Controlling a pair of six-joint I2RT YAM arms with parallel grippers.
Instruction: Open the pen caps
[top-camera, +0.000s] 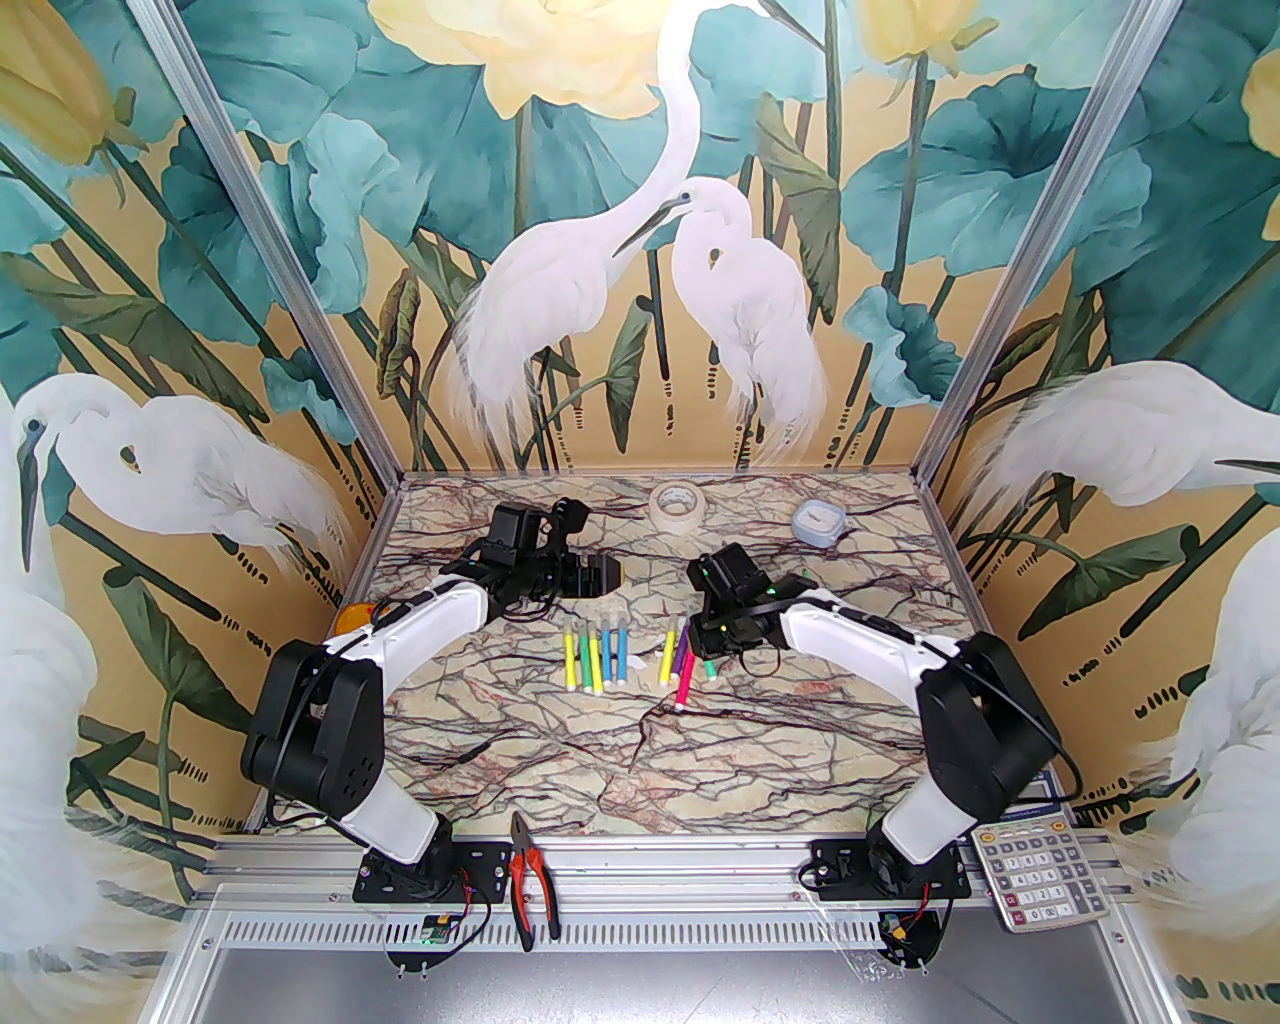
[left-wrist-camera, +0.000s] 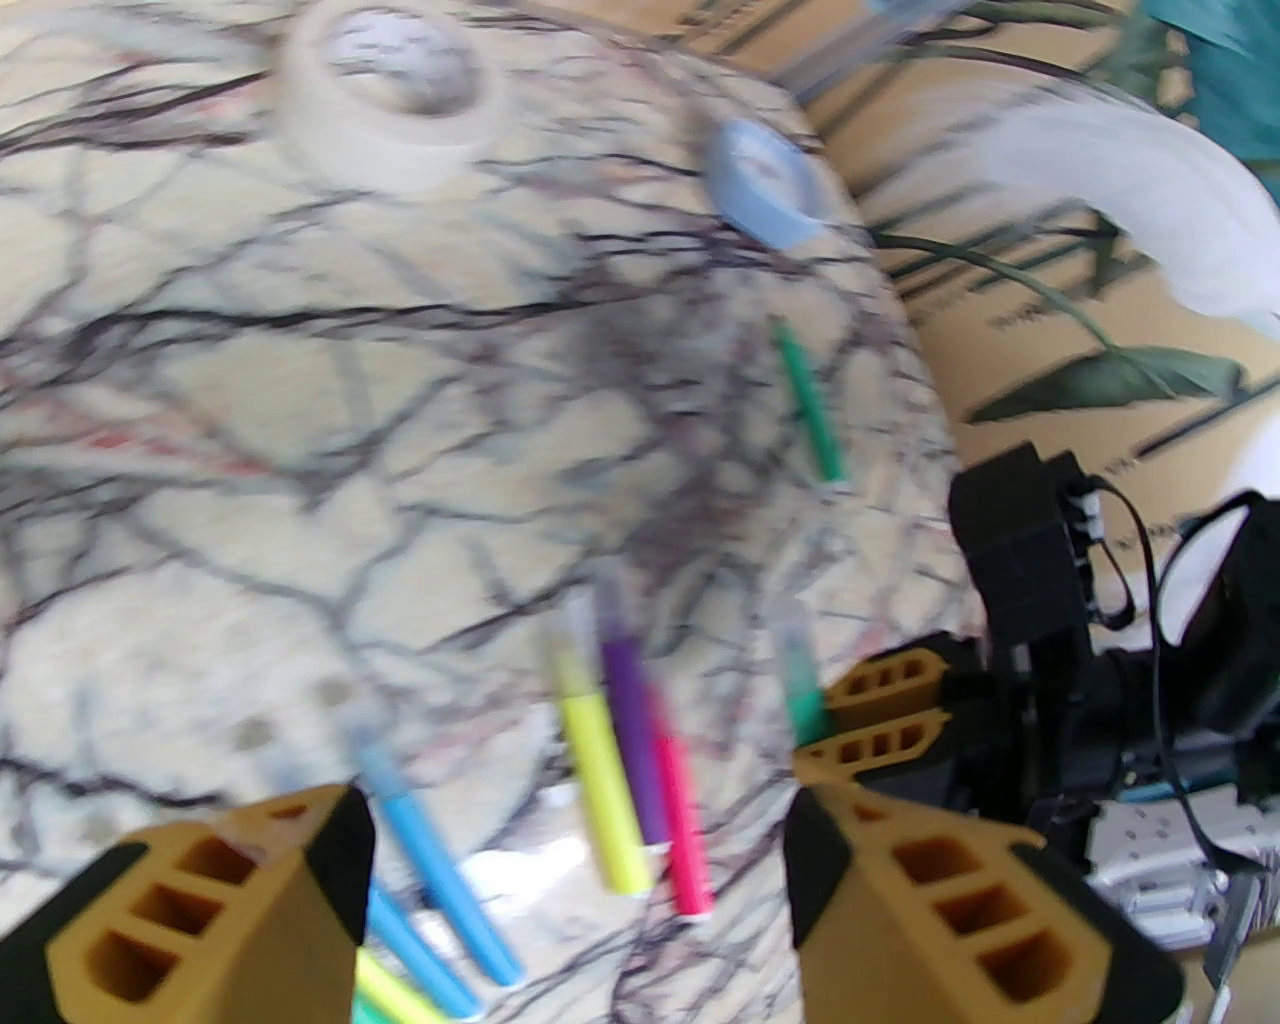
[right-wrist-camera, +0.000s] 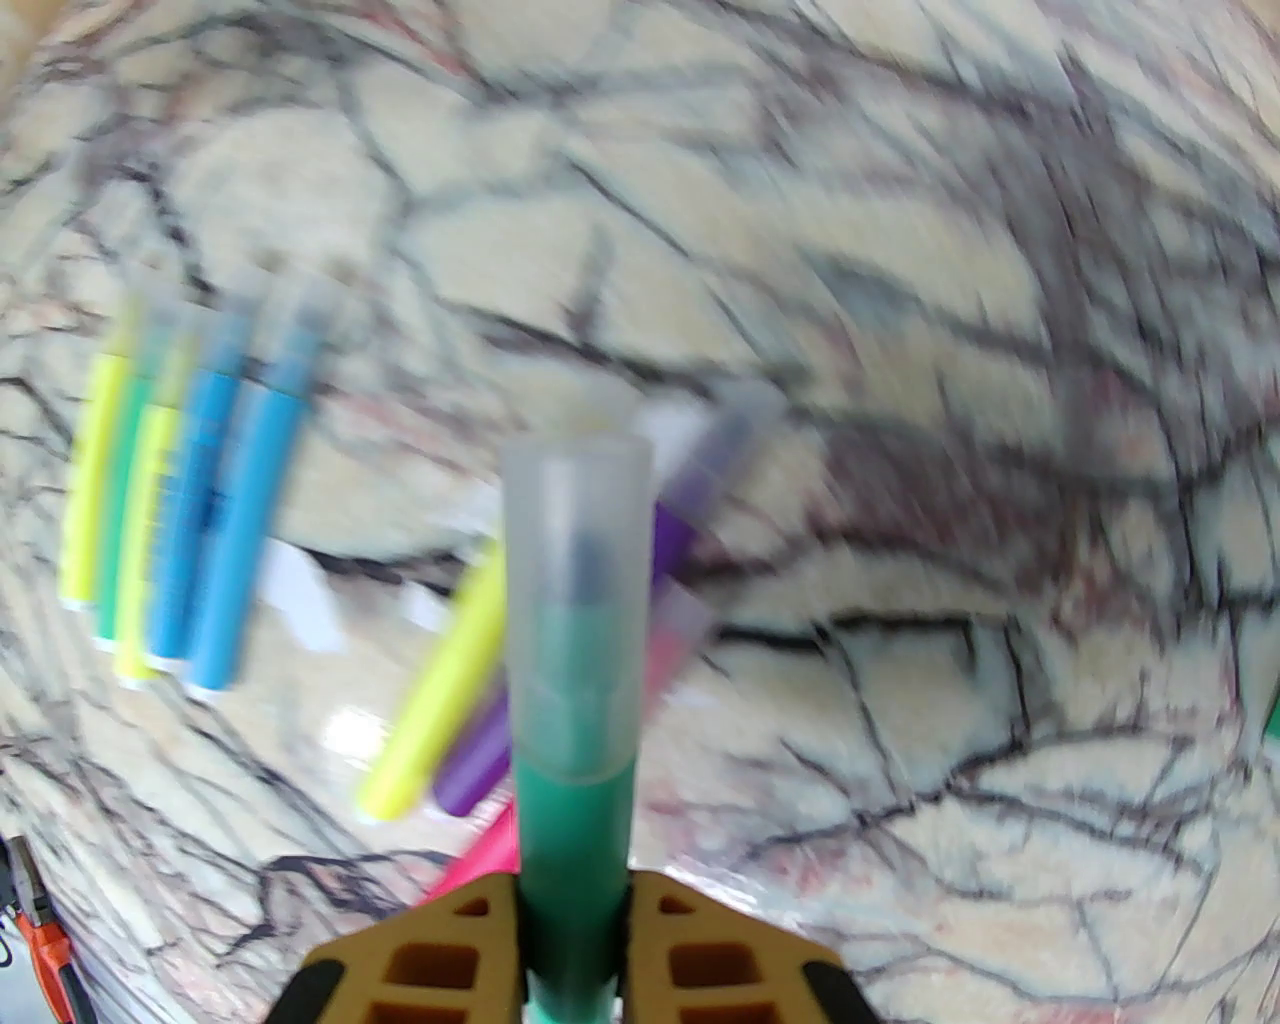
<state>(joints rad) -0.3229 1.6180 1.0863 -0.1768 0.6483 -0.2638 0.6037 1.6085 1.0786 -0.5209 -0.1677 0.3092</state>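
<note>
One translucent cap (right-wrist-camera: 575, 520) on green marker (right-wrist-camera: 575, 830)

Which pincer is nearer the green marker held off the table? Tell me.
Right. The right pincer is shut on the green marker, cap on; the left pincer hangs open to its left, not touching it.
</note>
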